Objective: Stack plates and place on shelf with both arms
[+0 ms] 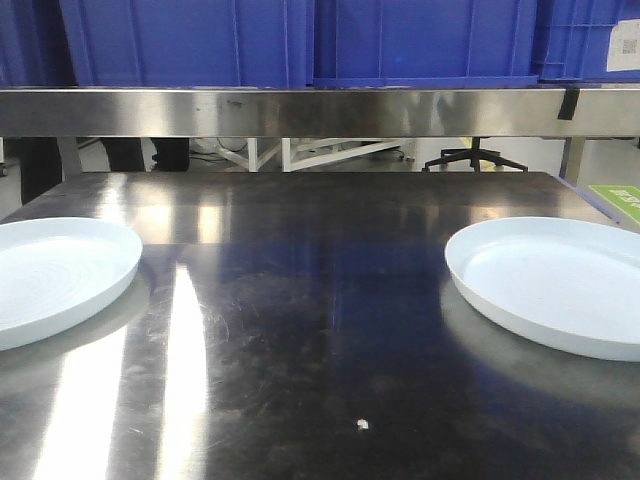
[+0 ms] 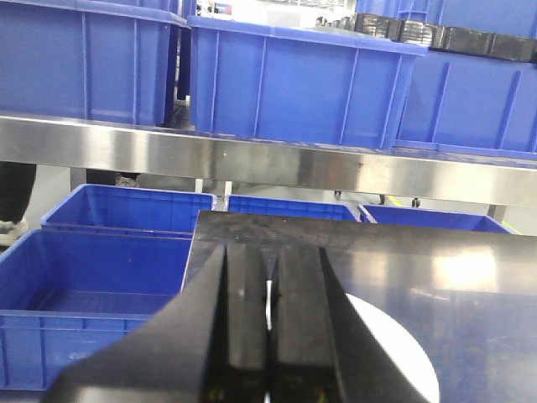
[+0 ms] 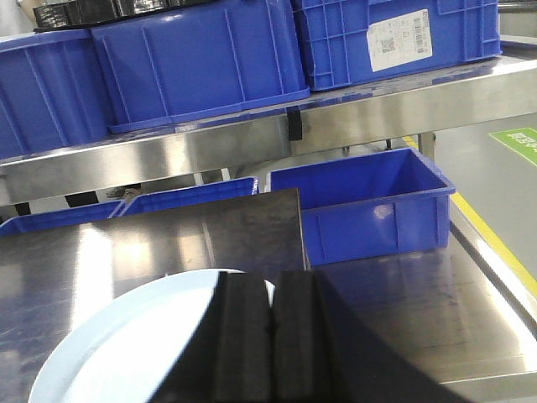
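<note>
Two pale bluish-white plates lie flat and apart on the steel tabletop [image 1: 320,300]: the left plate [image 1: 50,275] at the left edge and the right plate [image 1: 560,285] at the right edge. The shelf [image 1: 300,112] runs across the back as a brushed steel rail. Neither gripper shows in the front view. My left gripper [image 2: 270,252] is shut and empty above the table, with the left plate [image 2: 394,353] below and to its right. Hovering short of the far rim of the right plate [image 3: 126,353], my right gripper [image 3: 270,281] is shut on nothing.
Blue crates [image 1: 300,40] fill the shelf tier above the rail. More blue crates stand low beside the table, on the left [image 2: 109,277] and on the right [image 3: 369,201]. A small white speck [image 1: 362,424] lies near the table's front. A chair base [image 1: 475,158] stands behind.
</note>
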{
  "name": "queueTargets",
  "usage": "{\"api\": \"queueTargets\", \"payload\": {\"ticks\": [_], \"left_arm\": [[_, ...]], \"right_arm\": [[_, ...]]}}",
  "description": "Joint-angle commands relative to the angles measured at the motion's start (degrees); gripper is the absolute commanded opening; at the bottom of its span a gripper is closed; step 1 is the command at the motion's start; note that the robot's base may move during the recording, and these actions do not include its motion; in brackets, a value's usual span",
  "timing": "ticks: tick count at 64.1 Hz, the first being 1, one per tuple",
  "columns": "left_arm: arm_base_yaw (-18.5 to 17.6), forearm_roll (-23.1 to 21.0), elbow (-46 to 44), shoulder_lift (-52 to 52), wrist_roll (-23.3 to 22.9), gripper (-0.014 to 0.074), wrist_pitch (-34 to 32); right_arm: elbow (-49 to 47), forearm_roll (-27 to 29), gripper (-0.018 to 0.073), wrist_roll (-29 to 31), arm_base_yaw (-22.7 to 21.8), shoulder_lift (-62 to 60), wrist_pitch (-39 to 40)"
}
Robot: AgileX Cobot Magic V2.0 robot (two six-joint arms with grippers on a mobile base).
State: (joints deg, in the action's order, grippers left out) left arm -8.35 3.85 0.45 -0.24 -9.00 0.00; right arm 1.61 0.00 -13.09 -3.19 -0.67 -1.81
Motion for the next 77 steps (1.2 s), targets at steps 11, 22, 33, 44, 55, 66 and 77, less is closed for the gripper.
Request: {"api": "queueTargets", "payload": {"ticks": [11, 22, 33, 44, 55, 66, 77], "left_arm": [[0.0, -0.4, 0.1, -1.2, 0.0, 0.0082, -4.6], [0.0, -0.4, 0.1, -1.2, 0.0, 0.0082, -4.6], [0.0, 1.4, 0.1, -1.1, 0.7, 0.0082, -4.6], [0.0, 2.1, -3.1, 0.1, 0.6, 0.0082, -3.8], [-0.5, 0.4, -20.2, 11.6, 0.3, 0.0082, 11.5], [-1.8, 3.0, -37.8, 30.6, 0.3, 0.0082, 28.7], [-1.8, 4.5, -45.5, 43.9, 0.3, 0.0082, 34.5]], "right_arm": [[0.0, 0.0, 0.0048, 0.1, -0.3, -1.0, 5.3], [0.0, 0.0, 0.0048, 0.1, -0.3, -1.0, 5.3], [0.0, 0.0, 0.0048, 0.1, -0.3, -1.0, 5.3], [0.0, 0.0, 0.0048, 0.1, -0.3, -1.0, 5.3], [0.0, 0.0, 0.0048, 0.1, -0.3, -1.0, 5.3], [0.0, 0.0, 0.0048, 0.1, -0.3, -1.0, 5.3], [0.0, 0.0, 0.0048, 0.1, -0.3, -1.0, 5.3]]}}
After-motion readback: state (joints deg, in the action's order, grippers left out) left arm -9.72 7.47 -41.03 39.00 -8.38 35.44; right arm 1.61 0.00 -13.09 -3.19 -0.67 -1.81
